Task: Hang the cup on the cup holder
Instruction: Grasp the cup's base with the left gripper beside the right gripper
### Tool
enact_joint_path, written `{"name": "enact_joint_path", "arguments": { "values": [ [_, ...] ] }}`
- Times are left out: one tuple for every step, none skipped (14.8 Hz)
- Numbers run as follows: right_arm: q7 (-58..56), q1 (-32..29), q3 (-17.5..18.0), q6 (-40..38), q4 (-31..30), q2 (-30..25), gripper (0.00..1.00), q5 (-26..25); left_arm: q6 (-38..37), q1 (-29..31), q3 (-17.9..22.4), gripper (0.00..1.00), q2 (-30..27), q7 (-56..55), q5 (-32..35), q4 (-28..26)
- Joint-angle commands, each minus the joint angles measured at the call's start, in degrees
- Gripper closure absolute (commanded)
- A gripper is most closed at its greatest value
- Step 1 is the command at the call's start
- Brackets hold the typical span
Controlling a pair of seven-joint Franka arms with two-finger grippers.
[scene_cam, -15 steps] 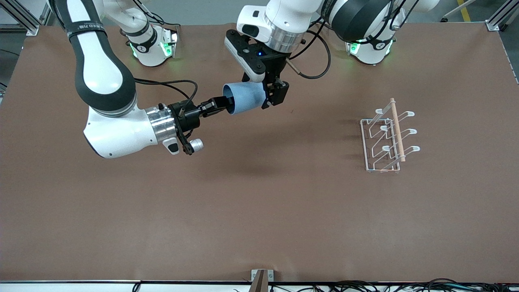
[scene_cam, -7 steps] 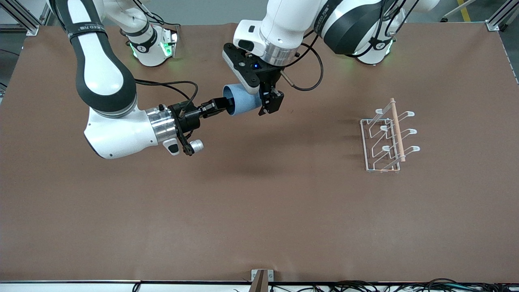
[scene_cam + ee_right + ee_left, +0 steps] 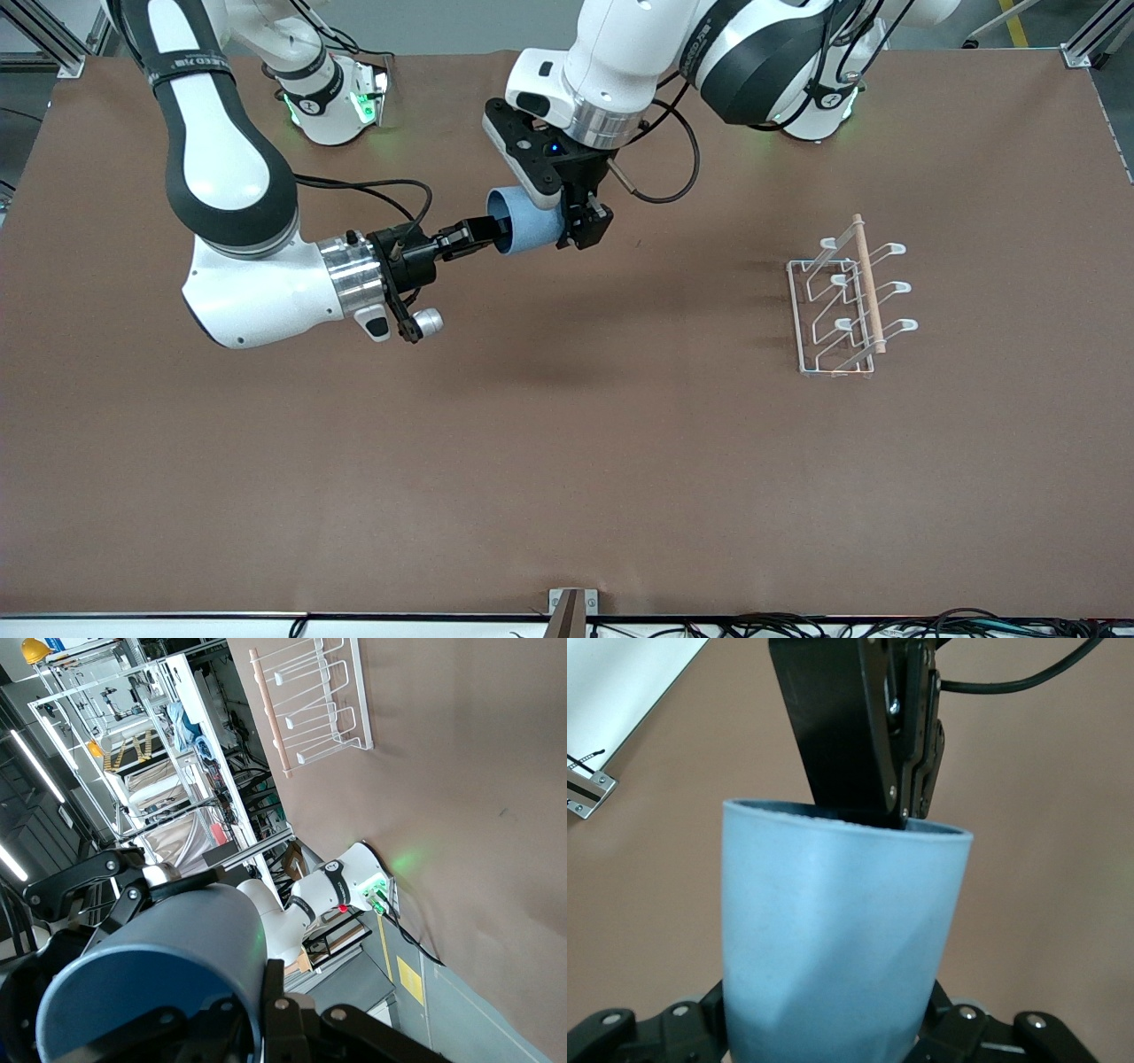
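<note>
Both grippers meet on the cup in the front view, upper centre of the frame, up in the air over the bare brown desk. From the picture's left comes the right gripper, clamped on the cup's rim, one finger inside the mouth. From above, the left gripper is clamped on the cup's closed end. The cup lies on its side between them, mouth toward the right arm. At centre right of the frame stands the cup holder on the desk, well apart from the cup, its wooden rod running along the top.

Left wrist view: the cup fills the centre, pale blue, and the left gripper's fingers squeeze its base at the bottom edge. The right gripper reaches down from the top onto the rim.

Right wrist view: the cup sits at lower left, the left gripper on its end. The cup holder shows at the top centre.
</note>
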Motion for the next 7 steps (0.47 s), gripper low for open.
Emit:
{"name": "enact_joint_path", "arguments": {
  "values": [
    [1.54,-0.61,0.66,-1.57,0.93,-0.10,0.04,-1.77,-0.17,0.78,0.38,0.53,0.55,0.24,1.39,1.35],
    [1.63,-0.61,0.75,-1.39,0.93,-0.18,0.00,-3.00,-0.43,0.96,0.55,0.53,0.46,0.42,1.48,1.35],
    [1.63,-0.61,0.66,-1.04,0.93,-0.19,0.00,-3.97,-0.52,0.96,0.82,0.53,0.38,0.94,1.48,1.35],
    [1.89,-0.70,0.58,-0.86,1.02,-0.27,0.00,-5.37,-0.96,1.05,0.90,0.53,0.37,1.38,1.48,1.35],
    [2.15,-0.87,0.05,-0.25,0.93,-0.53,0.00,-7.30,-1.66,1.05,0.99,0.53,0.29,1.47,1.57,1.35],
    [2.24,-0.88,-0.30,1.23,0.93,-1.06,0.00,-9.84,-2.45,1.31,1.17,0.53,0.29,1.48,1.57,1.35],
    [2.33,-1.05,-0.39,2.64,0.75,-1.76,0.00,-13.26,-3.76,2.01,1.43,0.53,0.29,1.56,1.57,1.35]
  ]
}}
